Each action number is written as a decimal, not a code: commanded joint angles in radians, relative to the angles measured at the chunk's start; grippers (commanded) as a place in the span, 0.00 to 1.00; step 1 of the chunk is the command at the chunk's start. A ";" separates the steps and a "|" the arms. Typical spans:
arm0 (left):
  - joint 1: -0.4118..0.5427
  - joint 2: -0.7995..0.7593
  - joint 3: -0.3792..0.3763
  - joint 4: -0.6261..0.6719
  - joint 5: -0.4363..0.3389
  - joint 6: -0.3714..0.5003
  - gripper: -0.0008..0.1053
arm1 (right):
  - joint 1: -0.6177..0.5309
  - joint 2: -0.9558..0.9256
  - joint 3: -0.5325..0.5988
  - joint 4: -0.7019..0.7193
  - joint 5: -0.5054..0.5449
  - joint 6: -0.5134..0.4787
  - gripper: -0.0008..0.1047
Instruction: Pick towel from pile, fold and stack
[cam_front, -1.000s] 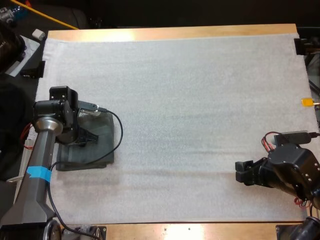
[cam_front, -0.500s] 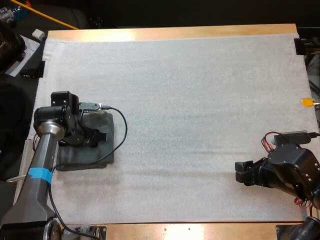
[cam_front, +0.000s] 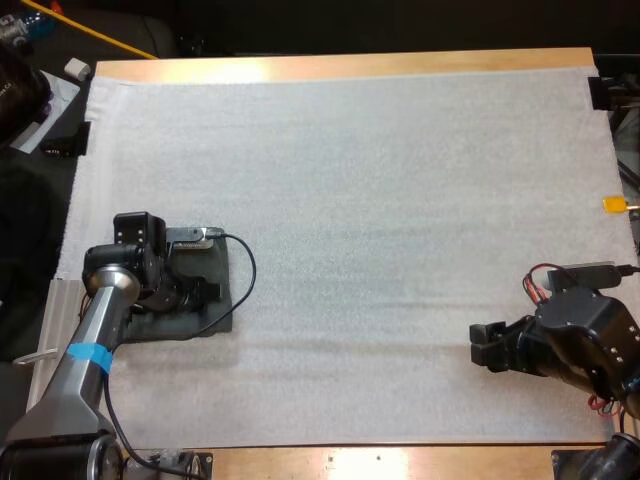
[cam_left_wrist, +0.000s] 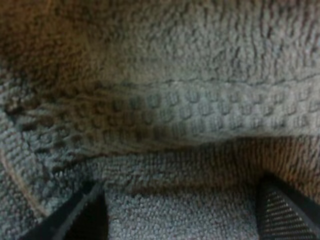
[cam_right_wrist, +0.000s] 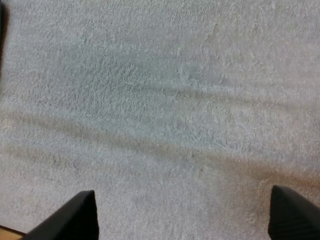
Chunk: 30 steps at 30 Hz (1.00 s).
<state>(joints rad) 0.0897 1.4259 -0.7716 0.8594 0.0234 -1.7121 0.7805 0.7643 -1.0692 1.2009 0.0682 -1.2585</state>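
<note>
Towel (cam_front: 200, 322), folded, lies at the left side of the white mat (cam_front: 400, 200) under my left pincer (cam_front: 188, 290), fingers apart and low on it, so stacking seems nearly done; the next move is lifting clear, while my right pincer (cam_front: 485, 345) hovers spread over bare mat.

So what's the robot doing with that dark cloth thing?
The left gripper is down low over a folded dark grey-green towel at the left side of the white mat, with its fingers open. The right gripper hovers open over bare mat on the right, holding nothing.
</note>
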 joint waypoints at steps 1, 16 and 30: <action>-0.003 0.026 -0.001 0.005 0.026 -0.011 0.61 | 0.002 -0.011 -0.008 0.012 -0.005 0.000 0.65; -0.001 -0.001 -0.130 -0.016 0.070 -0.033 0.60 | 0.001 -0.005 -0.005 0.007 -0.002 -0.007 0.65; 0.000 0.143 -0.144 -0.122 0.069 -0.068 0.61 | 0.003 -0.009 -0.006 0.017 -0.008 -0.006 0.65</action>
<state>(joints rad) 0.0904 1.5261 -0.9016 0.7361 0.1019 -1.7732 0.7805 0.7643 -1.0692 1.2071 0.0570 -1.2604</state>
